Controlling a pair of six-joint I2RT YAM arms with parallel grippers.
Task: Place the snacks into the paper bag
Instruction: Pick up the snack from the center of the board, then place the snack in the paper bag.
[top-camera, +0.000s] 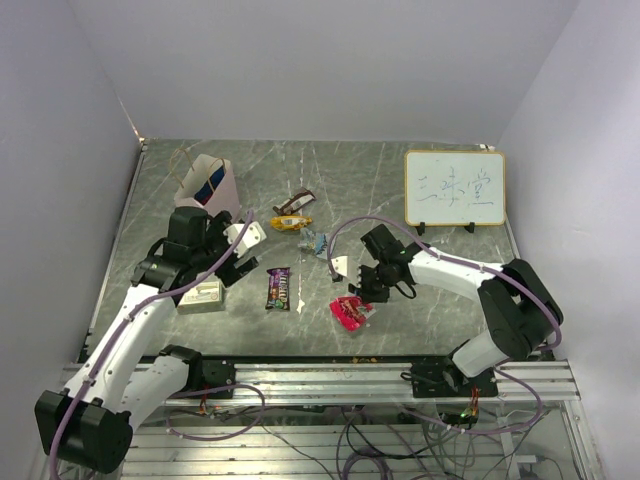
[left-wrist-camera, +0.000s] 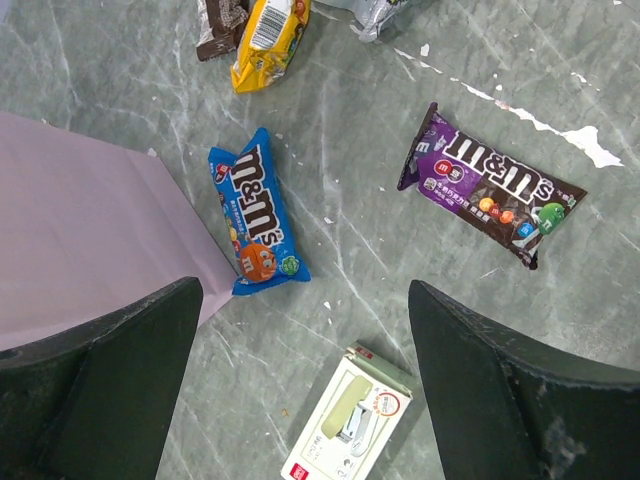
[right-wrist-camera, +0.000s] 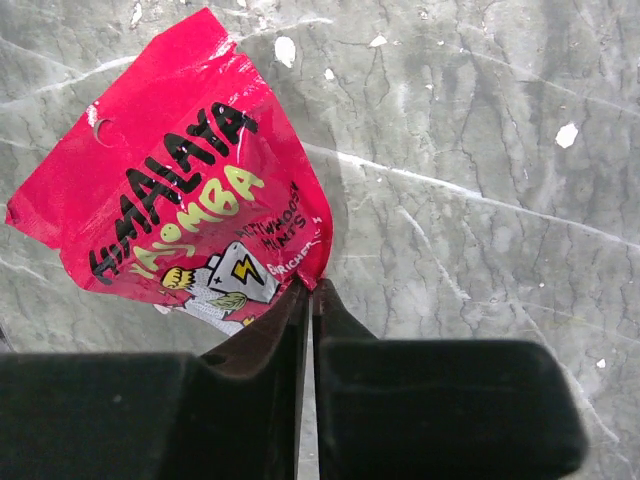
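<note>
The pinkish paper bag (top-camera: 222, 190) stands open at the back left, something dark blue inside it; its side shows in the left wrist view (left-wrist-camera: 80, 240). My left gripper (top-camera: 232, 268) (left-wrist-camera: 300, 380) is open and empty, above the table beside the bag. Below it lie a blue packet (left-wrist-camera: 255, 215) and a purple-brown packet (left-wrist-camera: 490, 185) (top-camera: 278, 288). Yellow (top-camera: 291, 223), brown (top-camera: 297, 203) and silver-green (top-camera: 318, 241) snacks lie mid-table. My right gripper (top-camera: 362, 292) (right-wrist-camera: 310, 290) is shut on the corner of the red-pink packet (right-wrist-camera: 180, 200) (top-camera: 350, 312), low over the table.
A pale beige box with a red mark (top-camera: 200, 296) (left-wrist-camera: 345, 420) lies under my left gripper. A white scrap (top-camera: 340, 267) lies by the right gripper. A framed whiteboard (top-camera: 455, 188) stands at the back right. Walls close in the table on three sides.
</note>
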